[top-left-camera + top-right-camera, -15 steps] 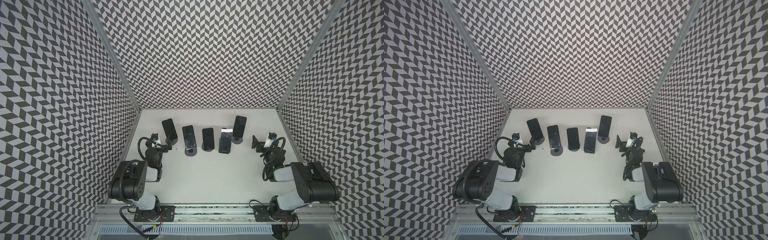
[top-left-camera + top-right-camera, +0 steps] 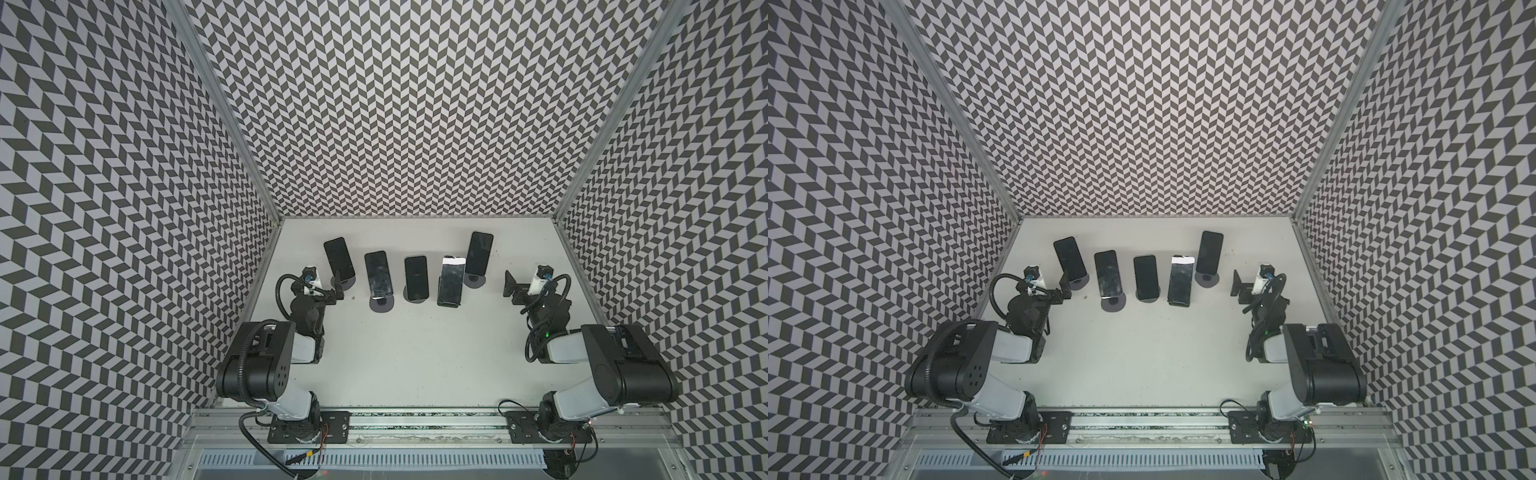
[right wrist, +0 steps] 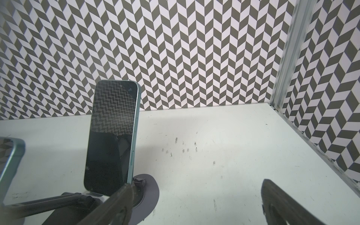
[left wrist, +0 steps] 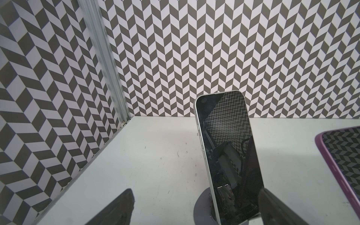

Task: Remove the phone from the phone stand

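Left wrist view | left gripper (image 4: 196,210) jaws spread, empty | white-edged black-glass phone (image 4: 228,155) upright on round grey stand (image 4: 202,204), one o'clock | right gripper (image 2: 514,289) spread too | centre on edges, pinch firmly, lift straight off!

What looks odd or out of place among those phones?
Nothing has toppled or spilled. In both top views the fourth phone from the left shows a bright white band along its top, glare or damage I cannot tell; the second phone looks smudged. The table bears small scuff marks.
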Robot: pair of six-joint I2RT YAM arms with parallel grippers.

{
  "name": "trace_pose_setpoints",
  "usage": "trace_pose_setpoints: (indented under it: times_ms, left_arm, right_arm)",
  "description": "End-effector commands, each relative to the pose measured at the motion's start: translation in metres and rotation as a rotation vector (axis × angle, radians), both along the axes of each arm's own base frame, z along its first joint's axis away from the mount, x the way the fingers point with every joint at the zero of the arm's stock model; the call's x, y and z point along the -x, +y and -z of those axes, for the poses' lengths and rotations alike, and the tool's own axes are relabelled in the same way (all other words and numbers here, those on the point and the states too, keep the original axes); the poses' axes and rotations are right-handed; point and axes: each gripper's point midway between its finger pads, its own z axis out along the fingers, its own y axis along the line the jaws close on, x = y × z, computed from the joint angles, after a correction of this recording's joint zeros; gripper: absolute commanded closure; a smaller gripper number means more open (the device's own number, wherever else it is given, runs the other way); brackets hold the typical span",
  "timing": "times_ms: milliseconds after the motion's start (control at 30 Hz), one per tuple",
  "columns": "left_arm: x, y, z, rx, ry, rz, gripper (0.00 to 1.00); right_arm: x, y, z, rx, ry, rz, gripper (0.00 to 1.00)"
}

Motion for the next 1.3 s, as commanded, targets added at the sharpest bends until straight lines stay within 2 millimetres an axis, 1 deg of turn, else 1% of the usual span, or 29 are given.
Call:
trace_pose_setpoints:
  times_ms: [0, 967, 1033, 1100, 1133, 1267]
  left_arm:
    - [0.0, -0.002, 0.0, -0.005, -0.001, 0.013, 0.0]
    - [0.001, -0.002, -0.001, -0.001, -0.005, 0.02, 0.0]
    - [0.003, 0.002, -0.005, 0.007, -0.02, -0.003, 0.0]
    - [0.005, 0.008, -0.01, 0.026, -0.018, -0.023, 0.0]
    - [0.005, 0.01, -0.015, 0.035, -0.018, -0.029, 0.0]
    - [0.014, 0.016, -0.026, 0.048, -0.056, -0.062, 0.0]
  right_arm:
    - [-0.002, 0.002, -0.011, 0.008, -0.048, -0.009, 0.01]
    - [-0.001, 0.001, -0.012, 0.002, -0.053, -0.003, 0.01]
    - [0.001, -0.001, -0.014, -0.007, -0.063, 0.01, 0.01]
    - [0.004, -0.009, -0.025, -0.029, -0.109, 0.056, 0.01]
    - [0.004, -0.01, -0.027, -0.029, -0.106, 0.063, 0.01]
    - [0.007, -0.009, -0.037, -0.024, -0.097, 0.057, 0.01]
